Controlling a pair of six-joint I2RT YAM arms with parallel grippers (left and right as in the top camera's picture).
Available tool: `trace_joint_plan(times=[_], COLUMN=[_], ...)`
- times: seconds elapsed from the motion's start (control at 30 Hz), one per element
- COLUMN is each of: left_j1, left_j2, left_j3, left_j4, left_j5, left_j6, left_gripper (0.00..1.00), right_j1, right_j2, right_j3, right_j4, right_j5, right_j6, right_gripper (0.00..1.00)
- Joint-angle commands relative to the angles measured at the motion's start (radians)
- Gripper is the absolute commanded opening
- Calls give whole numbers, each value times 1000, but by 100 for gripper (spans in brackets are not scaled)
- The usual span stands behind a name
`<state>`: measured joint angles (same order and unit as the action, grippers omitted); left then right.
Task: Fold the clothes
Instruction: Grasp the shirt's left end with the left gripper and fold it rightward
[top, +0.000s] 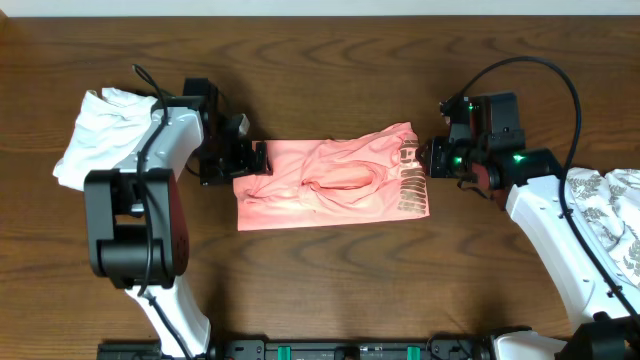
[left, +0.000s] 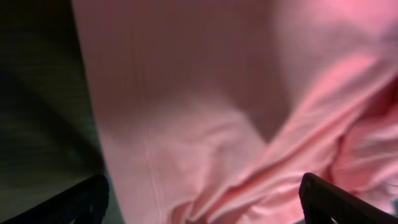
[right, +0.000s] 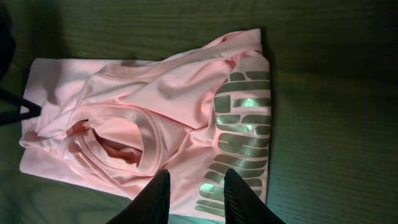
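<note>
Left end effector (top: 252, 160) gapes wide at one end of the partly folded salmon-pink clothes (top: 320, 190) lying mid-surface (top: 330, 290), and the right end effector (right: 197, 179) hovers narrowly parted, gripping nothing, over the lettering (right: 239, 143), so the next fold probably needs a fresh edge grasp.

- The clothes (top: 330, 185) are one salmon-pink, soft garment, folded into a rough rectangle. It lies flat on the counter (top: 330, 290) between the left gripper (top: 245, 160) and the right gripper (top: 432, 160).
- The top is creased, with a rounded neck opening (right: 124, 140) bunched near the middle.
- Pale silvery lettering (top: 410, 180) runs across the end just beside the right gripper.
- The plain end lies right at the left gripper.
</note>
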<state>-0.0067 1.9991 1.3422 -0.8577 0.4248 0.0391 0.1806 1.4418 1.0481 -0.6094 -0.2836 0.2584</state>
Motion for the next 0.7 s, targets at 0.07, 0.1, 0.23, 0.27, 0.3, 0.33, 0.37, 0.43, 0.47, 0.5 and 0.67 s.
trace_joint_plan(times=[0.07, 0.1, 0.23, 0.27, 0.3, 0.33, 0.37, 0.43, 0.47, 0.5, 0.67], left_j1=[4, 3, 1, 0, -1, -1, -1, -1, -1, -1, -1], left_j2=[55, 62, 81, 81, 81, 81, 81, 81, 81, 81, 81], left_j3=[-7, -12, -49, -67, -83, -98, -110, -130, -136, -140, -141], left_j4=[-20, -21, -28, -26, -21, -16, -9, 10, 14, 15, 26], left_j5=[13, 13, 45, 87, 120, 146, 158, 164, 163, 163, 163], left_j6=[16, 16, 5, 6, 10, 10, 10, 10, 10, 11, 13], left_gripper=[98, 98, 98, 99, 99, 95, 90, 83, 81, 76, 35], right_j1=[-6, -6, -6, -5, -6, -6, -6, -5, -6, -6, -5], right_j2=[3, 3, 3, 3, 3, 3, 3, 3, 3, 3, 3], right_j3=[3, 3, 3, 3, 3, 3, 3, 3, 3, 3, 3], right_j4=[-1, 0, -1, 0, 0, 3, 4, 9, 11, 11, 7], right_j5=[9, 9, 24, 26, 26, 26, 26, 26, 26, 26, 25], right_j6=[-13, -13, -13, -13, -13, -13, -13, -12, -13, -12, -12], right_gripper=[27, 27, 27, 27, 27, 27, 27, 27, 27, 27, 27])
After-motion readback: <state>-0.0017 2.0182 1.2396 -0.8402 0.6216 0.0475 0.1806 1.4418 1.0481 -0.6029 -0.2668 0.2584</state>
